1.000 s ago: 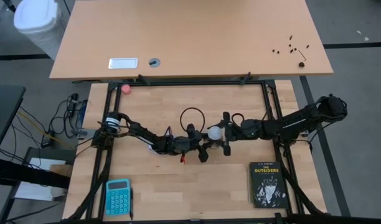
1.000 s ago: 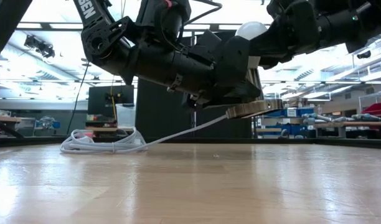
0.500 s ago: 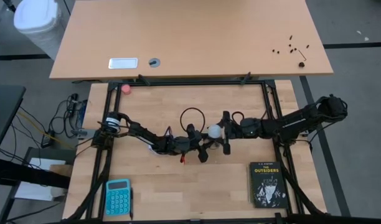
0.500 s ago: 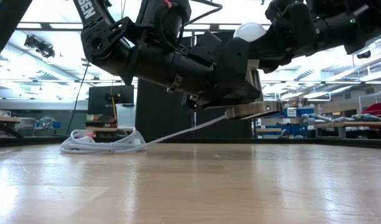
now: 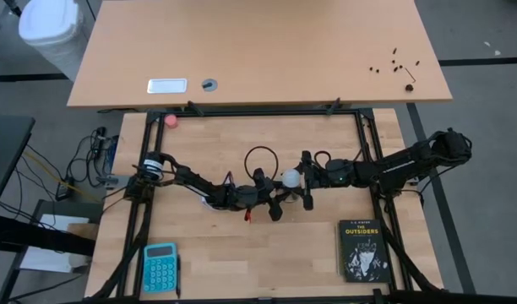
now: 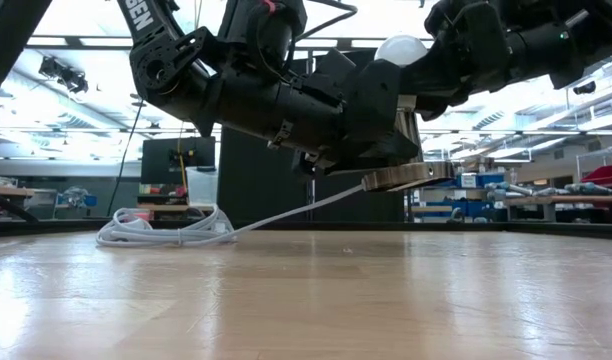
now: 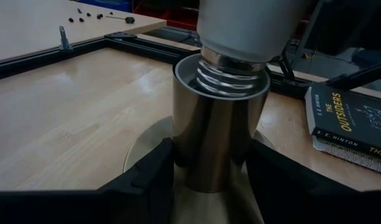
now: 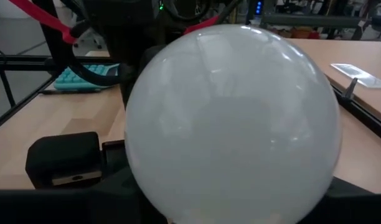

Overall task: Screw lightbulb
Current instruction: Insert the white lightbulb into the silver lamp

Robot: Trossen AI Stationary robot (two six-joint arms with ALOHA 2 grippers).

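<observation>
Two hands meet at the middle of the bench (image 5: 242, 262), both lifted above it. Your right hand (image 5: 299, 179) is pinching the lightbulb (image 5: 290, 178) by its white globe, which fills the right wrist view. Your left hand (image 7: 209, 177) is pressed on the metal socket (image 7: 218, 134), one finger (image 7: 147, 180) on each side of the tube.

The relation you must watch: the lightbulb stands directly over the socket, with its long axis in one line with the tube. Its grey thread (image 7: 231, 71) sits in the mouth of the socket, but some turns show above the rim, so I judge the screwing is not finished.

Away from the hands, a white cord (image 6: 176, 228) lies coiled on the bench, and a book (image 5: 361, 250) rests beyond your right hand.
</observation>
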